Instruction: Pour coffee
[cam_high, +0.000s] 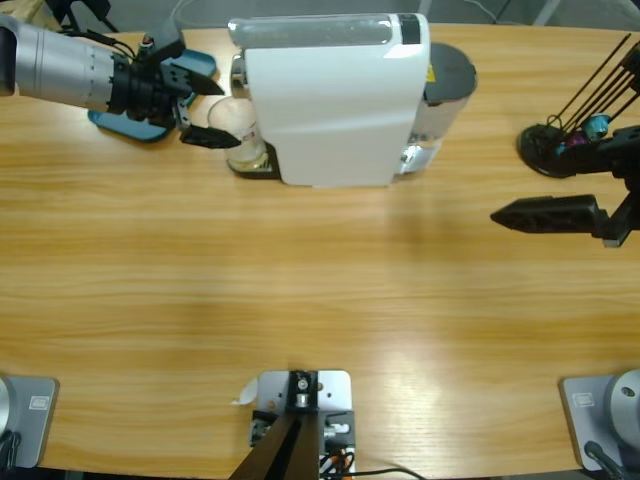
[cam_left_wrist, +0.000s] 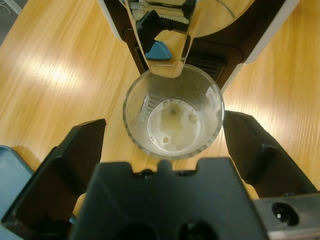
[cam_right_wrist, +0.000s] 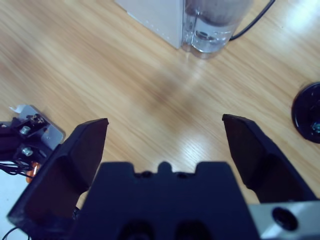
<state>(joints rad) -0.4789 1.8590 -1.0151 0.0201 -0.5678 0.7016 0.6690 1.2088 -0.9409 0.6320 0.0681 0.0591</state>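
Our left claw (cam_left_wrist: 170, 145) brackets the glass (cam_left_wrist: 173, 117), unclenched.
Coffee (cam_left_wrist: 173, 128) inside; machine (cam_high: 335, 100) spout overhangs it; right claw (cam_right_wrist: 165, 145) released over bare counter (cam_high: 300, 290).

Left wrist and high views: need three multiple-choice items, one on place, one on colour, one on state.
1. Where does the glass stand?
A. under the coffee machine's spout
B. at the table's middle
C. in the right gripper

2. What colour is the machine's body?
A. red
B. white
C. green

3. How is the left gripper?
A. shut beside the glass
B. open, a jaw on either side of the glass
C. turned away from it

Answers: 1 A, the spout hangs over the rim; 2 B, the high view shows white; 3 B, gaps show at both sides.
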